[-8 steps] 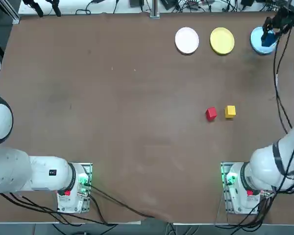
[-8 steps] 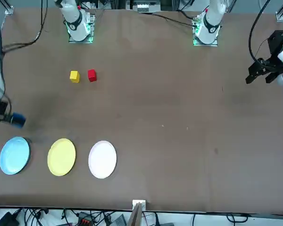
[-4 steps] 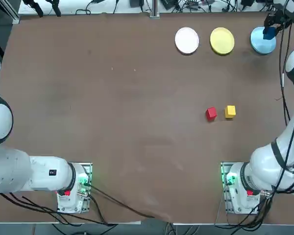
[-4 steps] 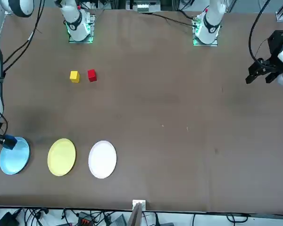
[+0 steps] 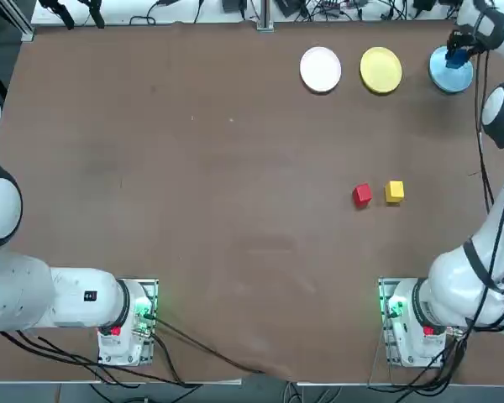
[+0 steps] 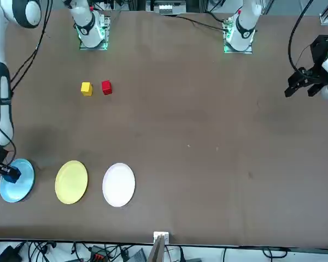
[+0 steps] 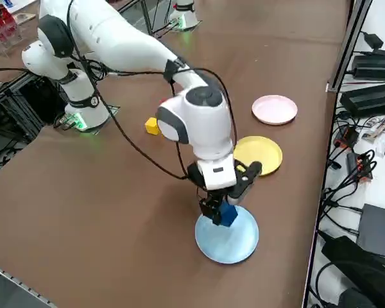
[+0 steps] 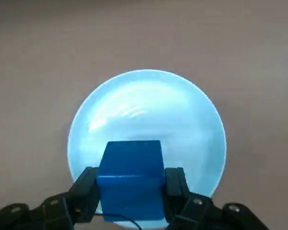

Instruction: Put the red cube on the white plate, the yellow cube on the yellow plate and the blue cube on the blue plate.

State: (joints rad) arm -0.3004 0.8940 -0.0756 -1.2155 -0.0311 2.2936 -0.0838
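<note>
Inspector: What differs from a second ago?

Technician: The right gripper (image 8: 131,191), clamped on the blue cube (image 8: 130,183), has travelled toward twelve o'clock in the top view and come down. The cube was short of the blue plate (image 8: 182,120) in the front view; it is now over it.

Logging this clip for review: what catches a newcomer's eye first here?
The right gripper holds the blue cube just above the blue plate at the table's far right corner. Beside it lie the yellow plate and white plate, both bare. The red cube and yellow cube sit together mid-table.
</note>
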